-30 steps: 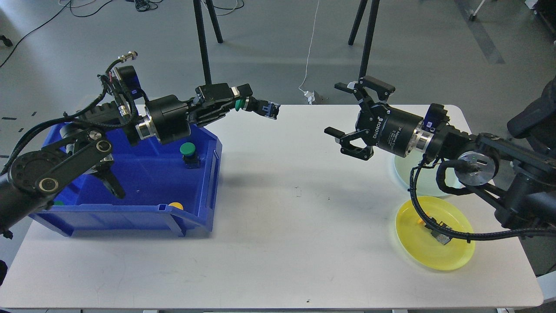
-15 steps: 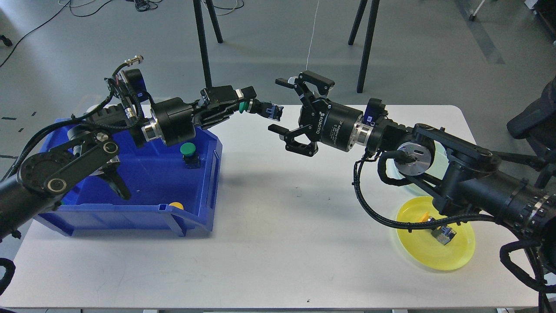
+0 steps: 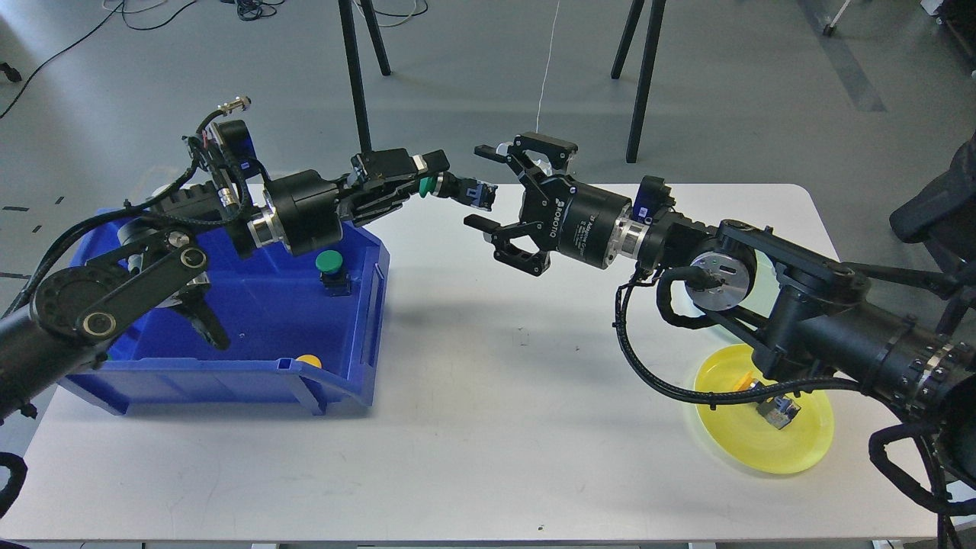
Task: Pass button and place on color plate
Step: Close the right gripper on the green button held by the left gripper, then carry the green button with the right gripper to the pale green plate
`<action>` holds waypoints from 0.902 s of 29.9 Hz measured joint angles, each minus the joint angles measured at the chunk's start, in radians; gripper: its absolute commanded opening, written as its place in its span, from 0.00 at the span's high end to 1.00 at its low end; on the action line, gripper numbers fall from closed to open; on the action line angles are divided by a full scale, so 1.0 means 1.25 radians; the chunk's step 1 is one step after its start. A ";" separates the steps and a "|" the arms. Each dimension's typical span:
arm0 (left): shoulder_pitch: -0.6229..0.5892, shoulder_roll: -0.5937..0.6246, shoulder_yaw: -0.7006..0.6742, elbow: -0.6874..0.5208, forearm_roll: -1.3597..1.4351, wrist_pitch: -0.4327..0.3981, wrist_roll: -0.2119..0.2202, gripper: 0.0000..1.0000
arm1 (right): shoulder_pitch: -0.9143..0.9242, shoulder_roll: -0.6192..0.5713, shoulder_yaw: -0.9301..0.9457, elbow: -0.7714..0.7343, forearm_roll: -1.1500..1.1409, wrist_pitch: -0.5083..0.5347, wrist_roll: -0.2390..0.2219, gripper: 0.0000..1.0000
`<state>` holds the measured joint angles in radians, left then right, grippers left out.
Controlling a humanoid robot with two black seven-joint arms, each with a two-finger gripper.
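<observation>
My left gripper [image 3: 427, 179] is shut on a green-capped button [image 3: 457, 187], held level above the table's back edge with its dark body pointing right. My right gripper [image 3: 482, 187] is open, one finger above and one below the button's body end, not closed on it. A yellow plate [image 3: 808, 450] at the front right holds a yellow button [image 3: 774, 408]. A pale green plate [image 3: 762, 286] lies mostly hidden behind my right arm. The blue bin [image 3: 347, 381] at the left holds a second green button [image 3: 331, 268] and a yellow button [image 3: 309, 360].
Black tripod legs [image 3: 354, 76] stand on the floor behind the table. My right arm stretches across the right half of the white table [image 3: 488, 427], above both plates. The bin takes up the left side.
My right arm has swung left across the table, bringing its open gripper from the right side up around the button's end. My left gripper has held the button almost still.
</observation>
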<state>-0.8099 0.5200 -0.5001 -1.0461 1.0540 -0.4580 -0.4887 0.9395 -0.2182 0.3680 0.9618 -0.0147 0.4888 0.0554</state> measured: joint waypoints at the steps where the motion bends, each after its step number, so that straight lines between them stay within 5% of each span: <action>1: 0.000 0.000 0.000 0.000 0.000 -0.001 0.000 0.98 | 0.000 0.000 0.000 0.000 0.000 0.000 0.000 0.69; 6: 0.000 0.000 0.000 0.000 -0.001 -0.003 0.000 0.98 | -0.003 0.000 0.000 -0.004 0.000 0.000 0.004 0.98; 12: -0.001 0.001 -0.001 0.000 0.000 -0.004 -0.001 0.95 | -0.002 0.004 0.000 -0.006 0.001 0.000 0.006 0.99; 14: 0.000 0.002 -0.001 0.000 0.000 -0.004 -0.001 0.85 | -0.002 0.009 0.000 -0.006 0.001 0.000 0.006 0.99; 18: 0.001 0.001 -0.002 0.000 -0.001 -0.003 0.000 0.29 | -0.001 0.011 0.000 -0.006 0.001 -0.001 0.006 0.99; 27: 0.001 -0.001 -0.013 0.000 -0.015 -0.005 0.000 0.19 | -0.001 0.001 0.023 0.000 0.017 0.001 0.009 1.00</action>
<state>-0.8091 0.5193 -0.5159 -1.0464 1.0354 -0.4646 -0.4882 0.9383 -0.2175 0.3962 0.9614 0.0067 0.4895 0.0662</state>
